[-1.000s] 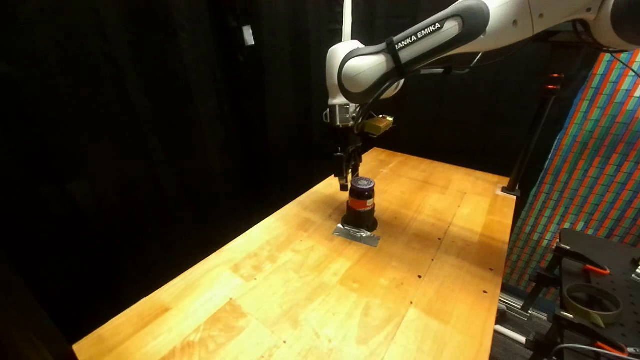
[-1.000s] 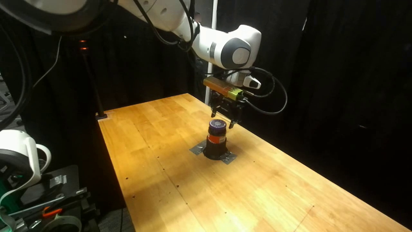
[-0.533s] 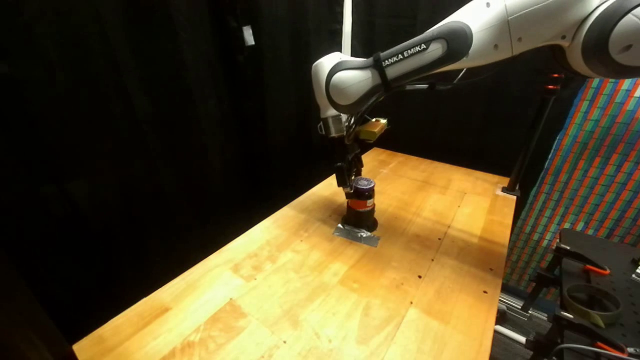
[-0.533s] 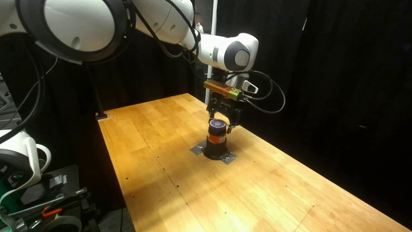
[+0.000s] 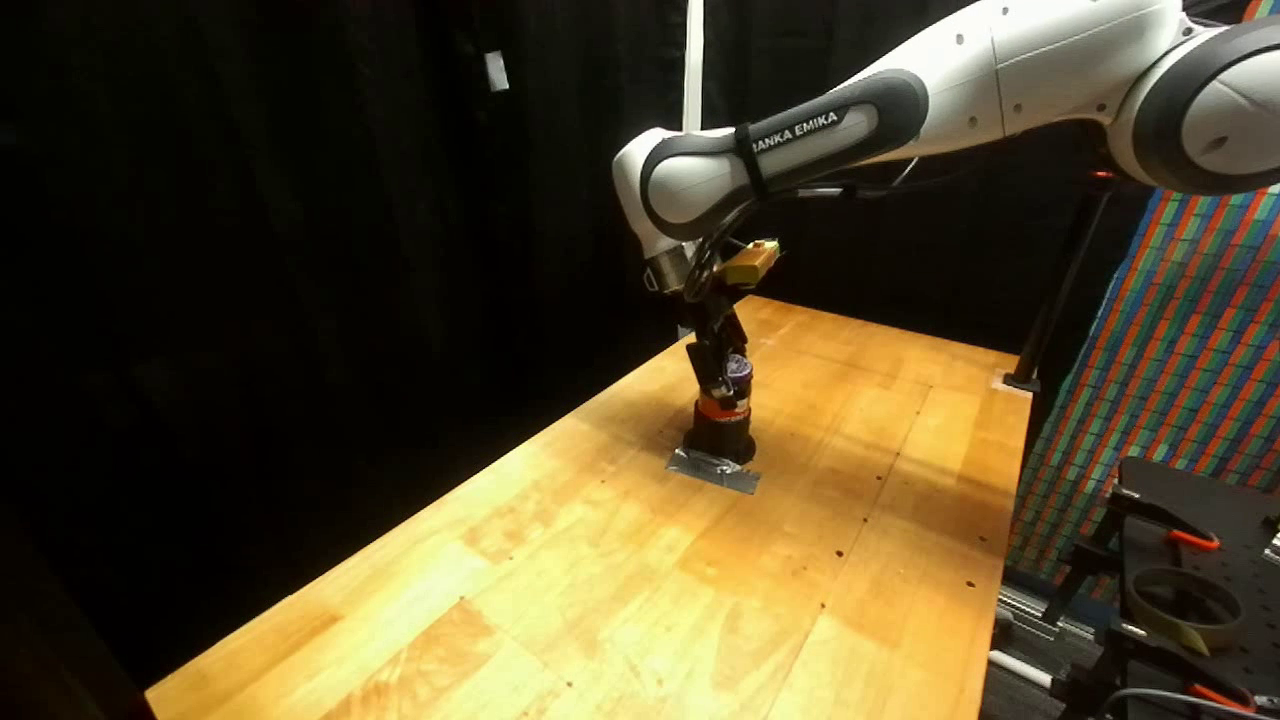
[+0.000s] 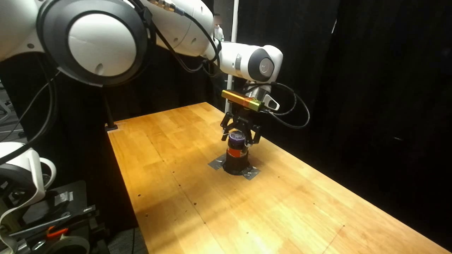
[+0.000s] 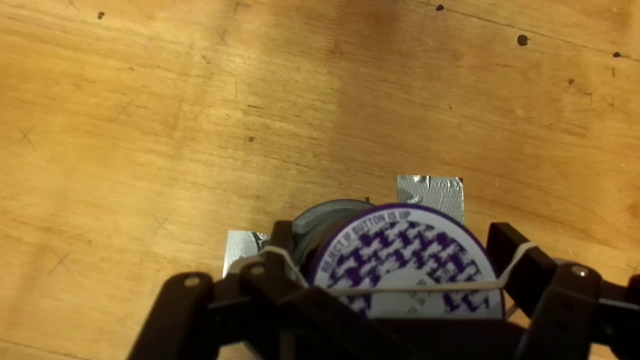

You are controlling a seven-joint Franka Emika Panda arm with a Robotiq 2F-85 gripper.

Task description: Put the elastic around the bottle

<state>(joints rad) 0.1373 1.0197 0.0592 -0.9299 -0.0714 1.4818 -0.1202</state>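
Observation:
The dark bottle (image 5: 735,408) with its orange-red band stands upright in a black holder (image 6: 236,166); the bottle shows in both exterior views (image 6: 233,153). In the wrist view its purple-and-white cap (image 7: 400,240) lies between the fingers. My gripper (image 6: 237,141) is open, tilted, with one finger on either side of the bottle's top; in the wrist view the gripper (image 7: 397,257) shows the same. A pale elastic (image 7: 435,288) is looped round both fingers. One strand is stretched across above the cap. The elastic's lower part is mostly hidden by the fingers and cap.
Silver tape (image 6: 251,173) fixes the holder to the wooden table (image 5: 640,600). The table's edge runs some way behind the bottle. A black post (image 5: 1060,280) stands at a table corner. A side cart (image 5: 1190,560) with a tape roll is beside the table.
My gripper has come down and across to the bottle, tilting. Its fingers have passed from above and behind the cap to either side of it. The bottle has not moved.

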